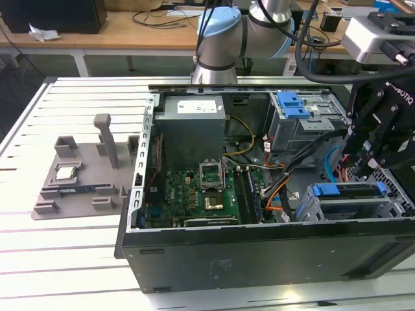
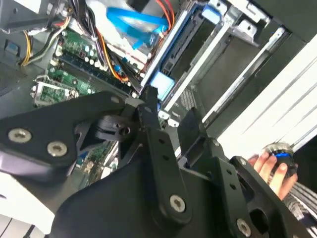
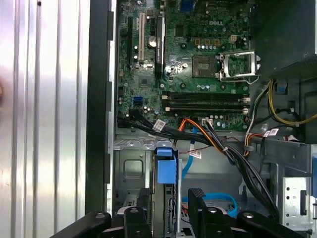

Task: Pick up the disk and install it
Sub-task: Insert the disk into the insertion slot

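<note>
The disk [image 1: 347, 193] lies in the grey drive cage at the front right of the open computer case [image 1: 259, 253], its blue carrier bracket facing up. In the first wrist view the disk [image 3: 165, 171] appears edge-on, blue tab foremost. My black gripper [image 1: 366, 170] hangs just above the disk's right end. In both wrist views the gripper [image 3: 168, 218] [image 2: 171, 119] stands open, with one of its fingers [image 3: 137, 220] on each side of the carrier and a small gap on either side. I cannot see the pads touching it.
Orange, black and blue cables [image 3: 213, 144] run close beside the cage. A second cage with a blue latch [image 1: 292, 103] sits behind it. A grey fixture holding a CPU chip [image 1: 67, 172] is at the exterior view's left. A person's hand [image 2: 270, 166] rests outside the case.
</note>
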Robot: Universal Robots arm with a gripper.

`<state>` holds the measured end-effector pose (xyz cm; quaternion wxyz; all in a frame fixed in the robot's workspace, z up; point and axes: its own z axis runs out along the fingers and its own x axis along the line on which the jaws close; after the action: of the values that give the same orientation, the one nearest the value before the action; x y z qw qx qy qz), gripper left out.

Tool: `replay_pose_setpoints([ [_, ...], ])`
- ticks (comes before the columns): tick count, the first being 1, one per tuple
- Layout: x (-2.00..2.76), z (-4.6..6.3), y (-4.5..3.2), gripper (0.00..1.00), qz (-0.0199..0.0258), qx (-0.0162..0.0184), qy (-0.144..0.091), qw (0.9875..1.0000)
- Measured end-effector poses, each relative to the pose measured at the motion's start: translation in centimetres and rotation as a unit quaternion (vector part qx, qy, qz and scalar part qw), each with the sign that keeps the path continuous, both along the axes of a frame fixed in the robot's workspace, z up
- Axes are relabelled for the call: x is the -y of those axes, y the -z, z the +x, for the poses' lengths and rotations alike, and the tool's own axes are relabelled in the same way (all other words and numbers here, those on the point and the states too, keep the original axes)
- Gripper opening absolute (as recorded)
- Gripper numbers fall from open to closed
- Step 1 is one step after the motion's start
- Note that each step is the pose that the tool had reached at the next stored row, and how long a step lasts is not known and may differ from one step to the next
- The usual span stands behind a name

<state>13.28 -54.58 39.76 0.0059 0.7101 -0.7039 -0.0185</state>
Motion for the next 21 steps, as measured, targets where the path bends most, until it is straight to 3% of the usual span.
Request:
replay_pose_setpoints([
  [5,0.00,0.00,0.02,0.43,0.0000,0.0000,0.000,1.0000],
  [7,0.00,0.00,0.03,0.29,0.0000,0.0000,0.000,1.0000],
  [9,0.00,0.00,0.04,0.29,0.0000,0.0000,0.000,1.0000],
  [12,0.00,0.00,0.05,0.12,0.0000,0.0000,0.000,1.0000],
  [21,-0.10,0.33,0.11,0.11,0.0001,0.0000,0.000,1.0000],
])
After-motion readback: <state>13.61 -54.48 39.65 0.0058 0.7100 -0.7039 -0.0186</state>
